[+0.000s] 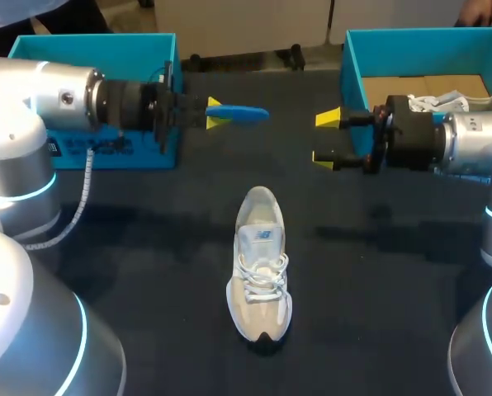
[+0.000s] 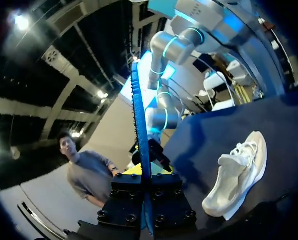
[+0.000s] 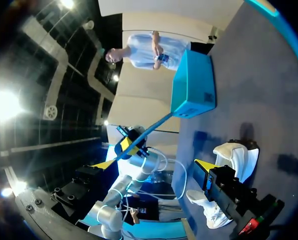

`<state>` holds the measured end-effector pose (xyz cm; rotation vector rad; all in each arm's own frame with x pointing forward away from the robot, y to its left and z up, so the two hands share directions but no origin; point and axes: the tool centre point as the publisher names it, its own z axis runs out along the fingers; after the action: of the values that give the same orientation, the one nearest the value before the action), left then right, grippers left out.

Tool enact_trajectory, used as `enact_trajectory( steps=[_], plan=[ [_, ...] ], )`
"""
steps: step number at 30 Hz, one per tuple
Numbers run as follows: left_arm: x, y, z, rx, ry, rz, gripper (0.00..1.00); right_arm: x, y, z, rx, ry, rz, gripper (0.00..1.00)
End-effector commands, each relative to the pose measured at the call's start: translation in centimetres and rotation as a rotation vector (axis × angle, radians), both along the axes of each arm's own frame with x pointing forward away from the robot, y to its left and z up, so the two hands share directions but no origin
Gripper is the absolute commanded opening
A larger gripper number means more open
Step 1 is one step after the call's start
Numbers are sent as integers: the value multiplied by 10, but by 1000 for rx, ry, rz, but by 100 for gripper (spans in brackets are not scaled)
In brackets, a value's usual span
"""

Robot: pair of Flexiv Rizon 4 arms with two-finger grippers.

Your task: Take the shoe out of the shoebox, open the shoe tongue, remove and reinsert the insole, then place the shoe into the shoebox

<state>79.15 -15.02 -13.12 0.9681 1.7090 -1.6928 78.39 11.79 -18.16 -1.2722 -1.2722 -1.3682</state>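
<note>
Shoe: the white and beige lace-up sneaker is out of the box and sits upright on its sole pretty much dead centre on the black tabletop. Its toe points at the near edge and its heel at the far edge. Laces look tied, and nothing is touching it.

Insole: the flat blue foam insole is up in the air over the far-left part of the tabletop, sticking out toward the middle. From the left wrist view you see it edge-on, running straight out ahead of the fingers.

Left gripper: the left gripper has its yellow tips pinched together on one end of the insole. It hangs just in front of the box at the far left.

Right gripper: the right gripper has its fingers spread wide with nothing in them. It floats over the far-right part of the tabletop, facing the left one across a gap. The sneaker is below and between the two, well apart from both.

Shoebox: the open teal cardboard shoebox sits at the far right corner, with another white shoe lying inside it.

Other box: a second teal box sits at the far left corner, partly hidden behind the left arm.
</note>
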Motion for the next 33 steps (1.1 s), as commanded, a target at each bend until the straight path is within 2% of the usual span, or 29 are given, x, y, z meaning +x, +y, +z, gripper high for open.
enact_trajectory(
  steps=[1, 19, 23, 26, 33],
  plan=[
    [-13, 4, 2, 55, -307, 81, 0, 0, 2, -1, -1, 0, -1, 100],
    [-13, 4, 2, 55, -307, 81, 0, 0, 2, -1, -1, 0, -1, 100],
    [-3, 4, -3, 30, -403, 71, 0, 0, 2, -1, -1, 0, -1, 100],
    [7, 4, -4, 66, -565, 132, 0, 0, 2, -1, -1, 0, -1, 100],
    [7, 4, -4, 66, -565, 132, 0, 0, 2, -1, -1, 0, -1, 100]
  ],
)
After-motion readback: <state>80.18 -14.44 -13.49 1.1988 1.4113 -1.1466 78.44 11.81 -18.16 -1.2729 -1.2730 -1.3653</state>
